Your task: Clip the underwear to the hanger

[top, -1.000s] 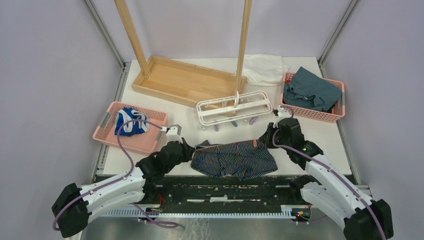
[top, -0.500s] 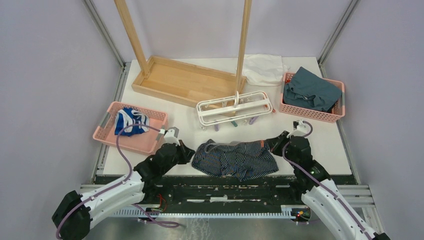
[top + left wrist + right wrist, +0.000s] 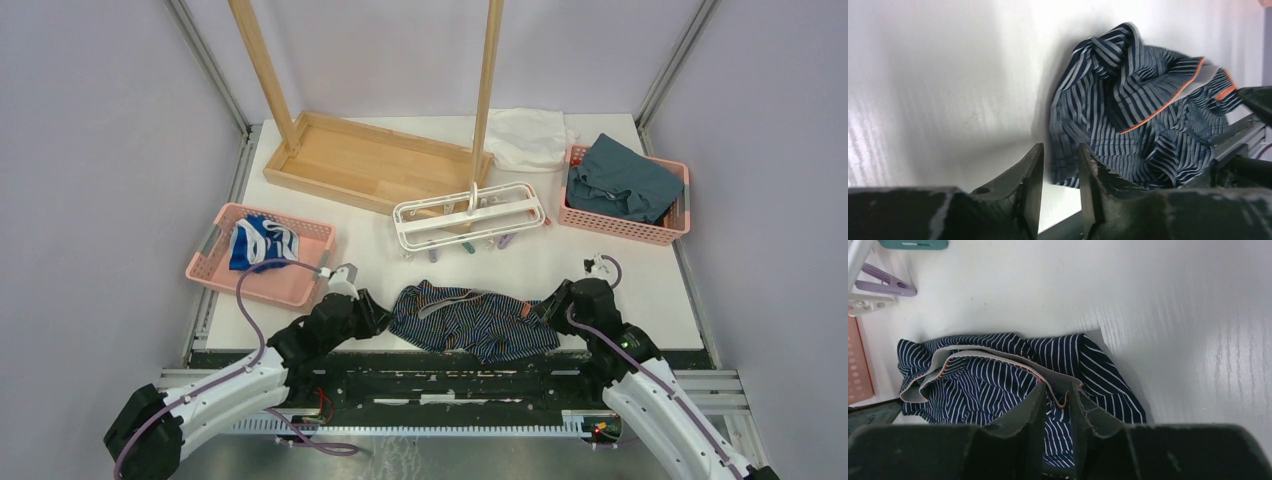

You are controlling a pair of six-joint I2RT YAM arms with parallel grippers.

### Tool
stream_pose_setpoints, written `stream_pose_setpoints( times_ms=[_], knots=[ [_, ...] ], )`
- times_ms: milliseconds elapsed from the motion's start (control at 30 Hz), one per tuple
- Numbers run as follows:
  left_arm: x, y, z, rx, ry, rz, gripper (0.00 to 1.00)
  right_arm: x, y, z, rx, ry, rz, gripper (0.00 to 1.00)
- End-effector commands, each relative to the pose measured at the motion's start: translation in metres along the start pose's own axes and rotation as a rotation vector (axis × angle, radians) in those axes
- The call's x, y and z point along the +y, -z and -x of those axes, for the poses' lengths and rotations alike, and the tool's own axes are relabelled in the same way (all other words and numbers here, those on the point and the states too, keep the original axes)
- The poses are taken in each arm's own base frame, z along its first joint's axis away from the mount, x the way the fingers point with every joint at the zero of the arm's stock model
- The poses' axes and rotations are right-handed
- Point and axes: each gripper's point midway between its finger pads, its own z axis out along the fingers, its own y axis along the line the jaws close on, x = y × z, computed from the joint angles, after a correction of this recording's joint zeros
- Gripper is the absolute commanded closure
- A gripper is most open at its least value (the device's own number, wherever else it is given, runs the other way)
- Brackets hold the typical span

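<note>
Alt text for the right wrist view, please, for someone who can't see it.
Navy pinstriped underwear lies crumpled on a white table, its orange-trimmed waistband in the narrow gap between the dark fingers of the right tool. A purple clothespin shows at the upper left corner.

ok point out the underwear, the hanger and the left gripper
underwear (image 3: 475,320), top view, middle of the striped cloth
hanger (image 3: 470,213), top view, centre of the white frame
left gripper (image 3: 1059,157), left wrist view, midway between its fingertips
</note>
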Motion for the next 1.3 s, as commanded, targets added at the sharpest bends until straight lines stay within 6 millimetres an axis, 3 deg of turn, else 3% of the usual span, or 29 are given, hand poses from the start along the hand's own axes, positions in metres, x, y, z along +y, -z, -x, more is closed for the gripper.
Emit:
stream_pose_setpoints(
  times_ms=[0,167,333,433,600,733,1000,1267],
  knots=[
    [-0.043,0.005,0.037,-0.073,-0.030,-0.099,0.56,0.010,0.010,0.004,0.012,-0.003,0.024,0.64],
    [-0.064,0.006,0.041,-0.028,-0.121,-0.139,0.53,0.015,0.029,0.032,-0.090,0.030,0.003,0.50],
    [-0.069,0.010,0.049,-0.048,-0.205,-0.120,0.51,0.021,0.047,0.061,-0.168,0.126,-0.031,0.45],
    [-0.076,0.011,0.049,-0.041,-0.242,-0.153,0.48,0.026,0.039,0.059,-0.114,0.187,-0.035,0.44],
    [-0.074,0.003,0.024,0.056,-0.339,-0.156,0.44,0.037,0.016,0.046,0.010,0.232,-0.027,0.37],
    [-0.074,0.001,0.012,0.077,-0.395,-0.145,0.41,0.033,0.003,0.053,-0.010,0.209,-0.078,0.34],
    [-0.090,-0.005,0.007,0.063,-0.417,-0.169,0.42,0.028,-0.001,0.056,-0.007,0.196,-0.134,0.36],
    [-0.081,-0.019,0.009,-0.016,-0.459,-0.048,0.42,0.028,-0.002,0.057,-0.014,0.187,-0.136,0.36]
  ],
)
